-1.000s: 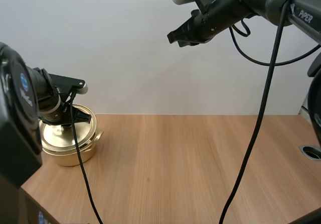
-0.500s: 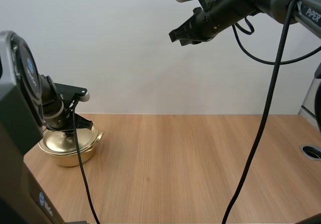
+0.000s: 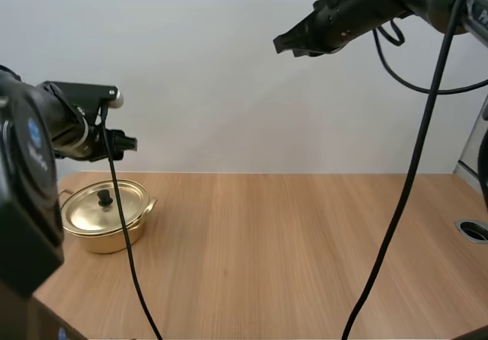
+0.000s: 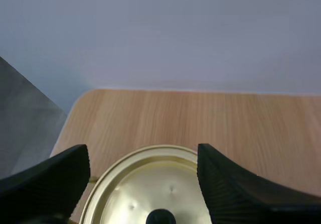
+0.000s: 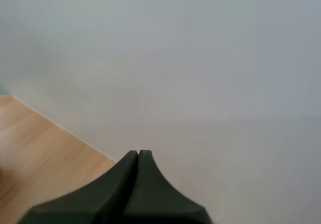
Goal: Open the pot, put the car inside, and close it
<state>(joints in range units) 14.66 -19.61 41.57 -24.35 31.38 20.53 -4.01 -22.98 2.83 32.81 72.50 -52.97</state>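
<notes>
A gold pot (image 3: 107,222) stands near the table's left end with its lid (image 3: 105,205) on it, black knob (image 3: 104,197) upright. My left gripper (image 3: 128,142) hangs open a little above the pot, touching nothing. Seen from the left wrist, its two fingers (image 4: 47,181) stand wide apart, and the lid (image 4: 150,184) and knob (image 4: 160,217) lie below between them. High above the table's middle, my right gripper (image 3: 286,46) is shut on nothing; in the right wrist view (image 5: 138,154) its fingers form one dark wedge against the wall.
The wooden table (image 3: 290,256) runs to the right, with a round metal-rimmed hole (image 3: 473,231) near its right edge. The pot sits close to the table's left edge (image 4: 62,128). A plain wall stands behind.
My left gripper has opened, let go of the lid knob and risen above the pot; the lid now rests on the pot. My right gripper has drifted up and to the right.
</notes>
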